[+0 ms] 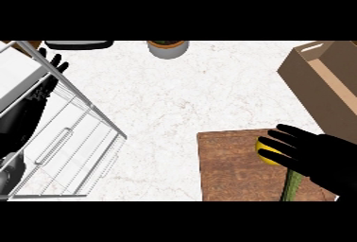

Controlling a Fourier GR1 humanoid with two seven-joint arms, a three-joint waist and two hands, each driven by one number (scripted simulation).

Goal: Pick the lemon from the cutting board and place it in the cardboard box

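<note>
1 lemon (266, 152), 1 cutting board (241, 165), 1 cardboard box (327, 80), 1 wire rack (66, 142), 2 hands: right hand (317, 158), left hand (28, 106).

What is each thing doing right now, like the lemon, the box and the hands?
Yellow lemon: on the board, right hand's fingers over it.
Brown wooden cutting board: flat on the counter.
Brown cardboard box: open.
Black right hand: on the lemon.
Black left hand: open, resting.

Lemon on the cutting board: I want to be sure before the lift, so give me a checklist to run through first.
1. Lemon on the cutting board: ok.
2. Right hand over the lemon: ok.
3. Fingers closed round it: no.
4. Cardboard box open on top: ok.
5. Left hand resting by the wire rack, away from the route: ok.
6. Green stalk beside the lemon free of the hand: cannot tell.
</note>
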